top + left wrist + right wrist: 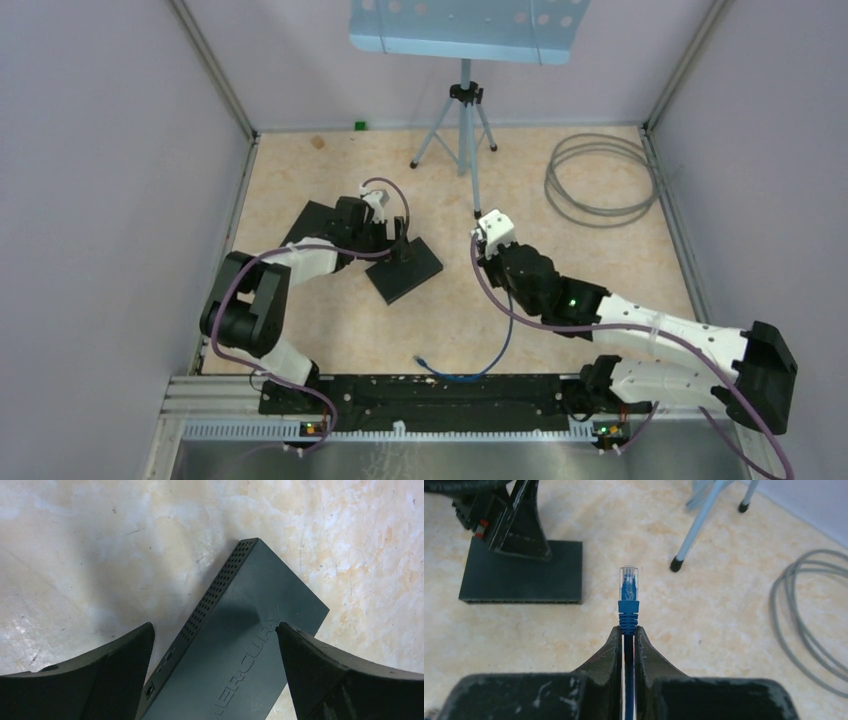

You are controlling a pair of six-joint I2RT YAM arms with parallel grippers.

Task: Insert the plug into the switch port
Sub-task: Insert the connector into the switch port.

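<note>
My L gripper [214, 626] spread wide astride switch [260, 595], holding nothing, my R gripper [626, 630] pinched tight on blue cable [628, 652] just behind plug [629, 587]

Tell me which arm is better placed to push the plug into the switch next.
Right. The right claw is shut on the blue cable just behind the plug; the left claw stands open over the switch.

Beige marbled tabletop [330, 330]; black switch [415, 275] lying flat left of centre; tripod stand [463, 130] with its feet planted at the rear; grey cable coil [600, 180] at rear right; loose run of blue cable [480, 372] near the front edge; small green object [358, 125] at the rear edge.
</note>
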